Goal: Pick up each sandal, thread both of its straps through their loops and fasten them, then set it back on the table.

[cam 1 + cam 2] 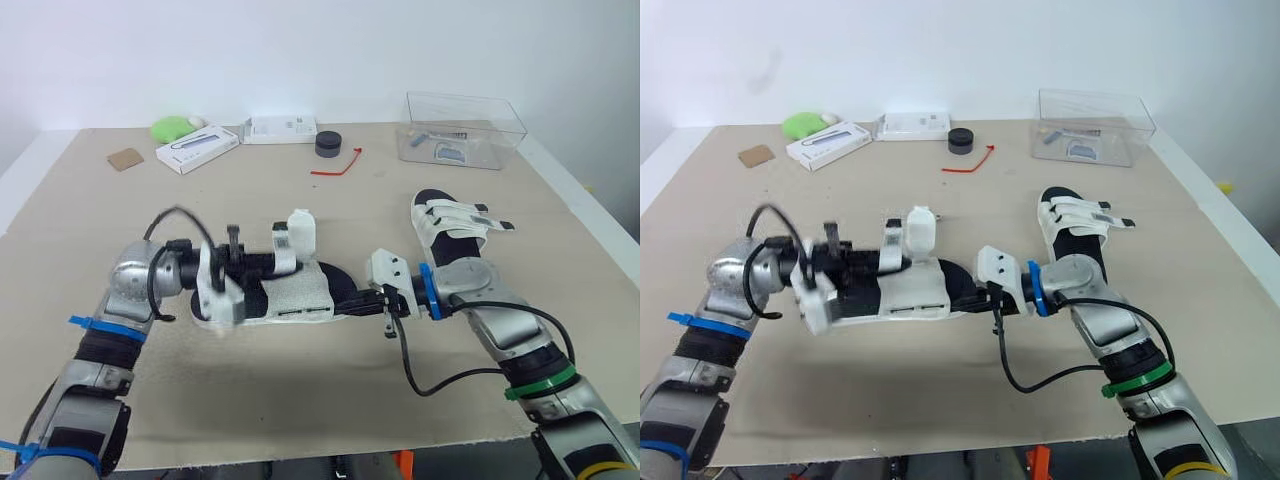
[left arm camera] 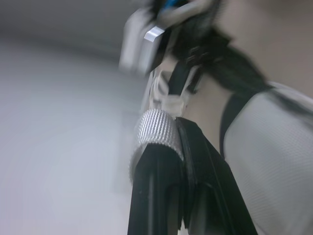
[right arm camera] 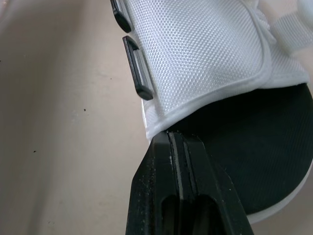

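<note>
1. Near the far left corner of the table [image 1: 300,390] lies a flat piece of cardboard [image 1: 125,158]. Just to its right are a green object [image 1: 172,127] and a long white box [image 1: 197,148].
2. The left gripper [image 1: 268,263] reaches in from the left side, pointing toward the middle of the table. Its fingers are together, pinching a white strap [image 1: 300,232] that stands up from the sandal.
3. At the far edge, behind the left gripper, a second white box [image 1: 280,129] lies flat.
4. The held sandal [image 1: 295,295] is in the middle of the table, between the two grippers and lengthwise from left to right. It has a white mesh upper and a black footbed. The right wrist view shows two black loops [image 3: 137,68] along the edge of the mesh flap. Whether the sole touches the table cannot be told.
5. A black round object [image 1: 329,143] sits near the far edge, with a red tie [image 1: 338,165] just beside it.
6. The right gripper [image 1: 350,303] comes in from the right, its fingers clamped together on the black sole edge of the held sandal.
7. The second sandal [image 1: 450,225] lies flat on the table toward the right edge. Its white straps cross the foot and their dark tips point to the right edge.
8. A clear plastic box [image 1: 462,130] stands at the far right corner.
</note>
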Controlling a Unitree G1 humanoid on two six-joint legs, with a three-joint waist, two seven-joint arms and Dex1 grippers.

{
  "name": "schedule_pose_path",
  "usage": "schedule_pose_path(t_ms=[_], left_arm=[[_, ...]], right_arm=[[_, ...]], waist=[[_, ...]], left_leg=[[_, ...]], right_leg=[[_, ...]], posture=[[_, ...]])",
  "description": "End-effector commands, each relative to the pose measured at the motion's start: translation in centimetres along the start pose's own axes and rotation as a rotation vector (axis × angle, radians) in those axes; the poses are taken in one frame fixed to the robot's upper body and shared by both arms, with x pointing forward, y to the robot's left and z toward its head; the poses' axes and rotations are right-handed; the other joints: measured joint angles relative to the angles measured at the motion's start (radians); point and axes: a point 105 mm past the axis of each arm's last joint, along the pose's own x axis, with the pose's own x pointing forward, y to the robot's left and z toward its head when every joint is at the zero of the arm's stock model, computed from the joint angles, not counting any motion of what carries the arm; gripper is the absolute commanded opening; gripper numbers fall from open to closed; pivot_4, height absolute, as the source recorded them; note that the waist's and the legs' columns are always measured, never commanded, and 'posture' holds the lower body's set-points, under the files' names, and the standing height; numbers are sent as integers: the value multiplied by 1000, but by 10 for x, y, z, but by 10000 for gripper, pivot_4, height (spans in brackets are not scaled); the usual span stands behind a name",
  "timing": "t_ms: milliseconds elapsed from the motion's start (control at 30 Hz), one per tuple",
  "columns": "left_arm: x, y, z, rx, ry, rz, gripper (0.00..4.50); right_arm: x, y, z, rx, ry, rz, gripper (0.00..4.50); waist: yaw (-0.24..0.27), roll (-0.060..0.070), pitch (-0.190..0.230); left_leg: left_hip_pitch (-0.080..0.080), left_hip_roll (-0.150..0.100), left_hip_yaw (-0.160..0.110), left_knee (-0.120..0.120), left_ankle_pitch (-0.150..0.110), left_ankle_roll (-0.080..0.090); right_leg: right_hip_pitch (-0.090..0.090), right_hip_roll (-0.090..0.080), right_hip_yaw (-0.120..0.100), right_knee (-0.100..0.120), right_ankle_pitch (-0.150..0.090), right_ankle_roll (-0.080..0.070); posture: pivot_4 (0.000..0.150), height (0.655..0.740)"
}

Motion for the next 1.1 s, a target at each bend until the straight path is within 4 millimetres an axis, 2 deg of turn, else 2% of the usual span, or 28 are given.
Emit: schedule_pose_path(t_ms=[33,100,433,600,800,867,933,967,1100], left_arm=[[-2,1,6,162,-61,-48,388],[-1,-4,3,174,-54,-118,388],[-5,2,-19,319,28,-204,388],[-5,13,-36,415,95,-158,388],[-8,6,-31,466,16,-124,388],[-11,7,-25,434,-11,-103,5694],[-12,7,-22,447,-28,-97,12906],[-13,7,-21,465,-33,-97,19074],[-15,8,-25,513,-16,-85,37417]], right_arm=[[-2,-4,10,-47,-17,7,0],[-1,-5,10,-56,-11,19,0],[-3,-5,11,-48,-13,29,0],[-2,-4,10,-47,-13,32,0],[-3,-4,10,-47,-11,35,0],[-4,-4,9,-46,-9,35,0],[-4,-4,9,-45,-8,37,0],[-4,-4,9,-45,-7,39,0],[-2,-5,9,-47,-8,44,0]], waist=[[0,0,0],[-1,0,0],[-2,0,0],[-2,0,0],[-3,0,0],[-2,0,0],[-3,0,0],[-2,0,0],[-2,0,0]], left_leg=[[0,0,1,0,0,0],[0,0,1,0,0,0],[0,3,2,0,-1,1],[0,4,3,0,-1,1],[1,4,4,-1,-1,1],[1,4,5,-1,-1,1],[1,4,6,-1,-1,1],[1,4,6,-1,-1,1],[0,1,7,-1,-1,2]], right_leg=[[0,0,1,0,0,0],[0,0,1,0,0,0],[0,0,2,0,1,0],[0,-1,2,0,3,-2],[-1,-2,1,1,3,-2],[-1,-3,1,1,3,-2],[-2,-4,1,1,3,-3],[-2,-5,0,1,3,-3],[-2,-8,-1,1,3,-2]], posture=[[1500,7400],[1500,7400],[1500,7400],[1500,7400],[1500,7400],[1500,7400],[1500,7400],[1500,7400],[1500,7400]])
